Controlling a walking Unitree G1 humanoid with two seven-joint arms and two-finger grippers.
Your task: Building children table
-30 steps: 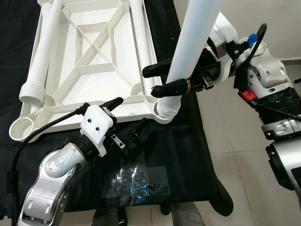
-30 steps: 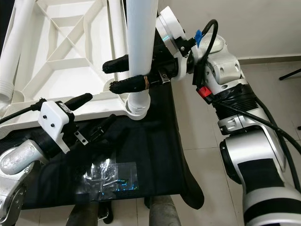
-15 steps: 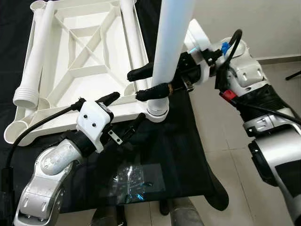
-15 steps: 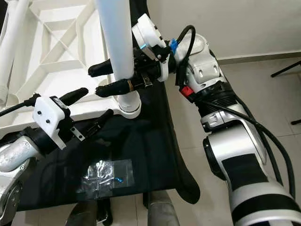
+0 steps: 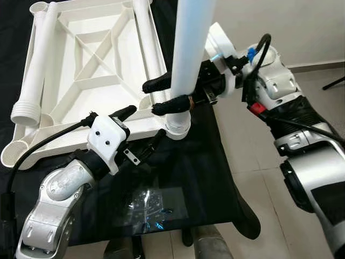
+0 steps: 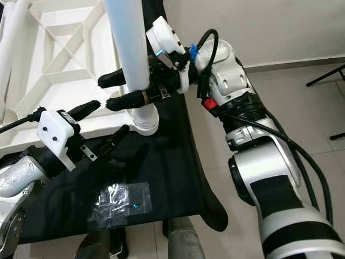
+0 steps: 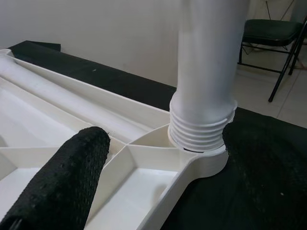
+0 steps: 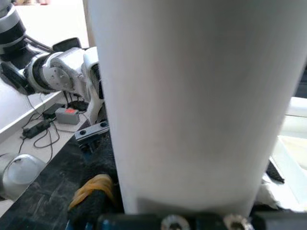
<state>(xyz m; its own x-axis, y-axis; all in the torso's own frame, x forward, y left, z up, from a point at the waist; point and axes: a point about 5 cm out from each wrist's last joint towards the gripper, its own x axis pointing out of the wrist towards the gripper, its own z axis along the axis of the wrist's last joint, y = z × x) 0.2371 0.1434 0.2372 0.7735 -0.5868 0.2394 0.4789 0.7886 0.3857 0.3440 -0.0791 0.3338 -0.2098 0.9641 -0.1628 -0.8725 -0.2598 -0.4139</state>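
Note:
An upturned white table top (image 5: pixel 91 70) lies on black cloth. A white leg (image 5: pixel 186 48) stands upright, its threaded end (image 7: pixel 201 129) set in the near right corner socket (image 5: pixel 177 128). My right gripper (image 5: pixel 151 98) is shut on this leg just above the threads, with one finger on each side. My left gripper (image 5: pixel 146 121) is open and straddles the table top's near rim beside that socket. One of its fingers (image 7: pixel 62 182) is over the inside of the top. The other finger (image 7: pixel 259 167) is over the cloth.
Three more white legs lie on the table top, two along the left side (image 5: pixel 32 70) and one along the right (image 5: pixel 145 32). A clear bag of screws (image 5: pixel 153 208) rests on the cloth (image 5: pixel 205 178) near the front edge. Tiled floor is to the right, and a black chair (image 7: pixel 273 28) stands beyond.
The leg in my right gripper has swung from leaning right to nearly upright over the socket. The whole view has shifted. My left gripper stays at the rim.

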